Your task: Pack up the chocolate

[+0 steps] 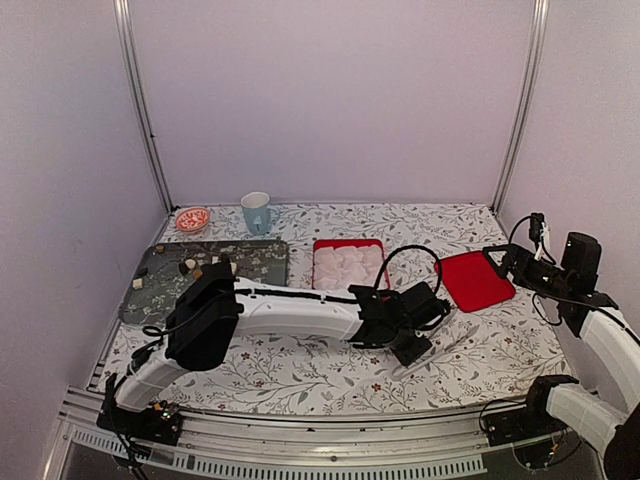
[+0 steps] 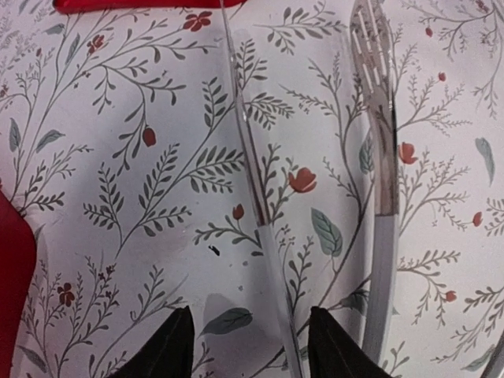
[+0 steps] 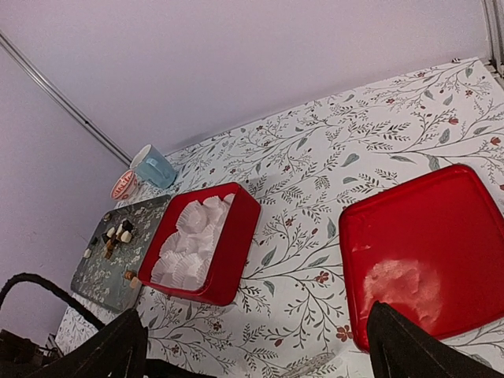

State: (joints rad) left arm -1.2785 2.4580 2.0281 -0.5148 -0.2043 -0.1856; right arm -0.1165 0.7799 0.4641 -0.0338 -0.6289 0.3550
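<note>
The chocolate [image 1: 190,266] is a few small dark, tan and whitish lumps on a dark flowered tray [image 1: 250,262] at the left; it also shows in the right wrist view [image 3: 118,232]. The red box [image 1: 348,243] holds white paper cups; its rim shows in the right wrist view [image 3: 236,236] too. My left gripper [image 1: 412,350] hangs open, low over the clear plastic tongs [image 2: 256,181], with one tong arm between its fingers [image 2: 169,346]. My right gripper [image 1: 503,257] is open and empty, raised at the far edge of the red lid [image 3: 429,244].
A blue cup [image 1: 256,212] and a small red bowl [image 1: 192,218] stand at the back left. The red lid [image 1: 475,280] lies flat right of the box. My left arm stretches across the front of the box. Metal frame posts flank the table.
</note>
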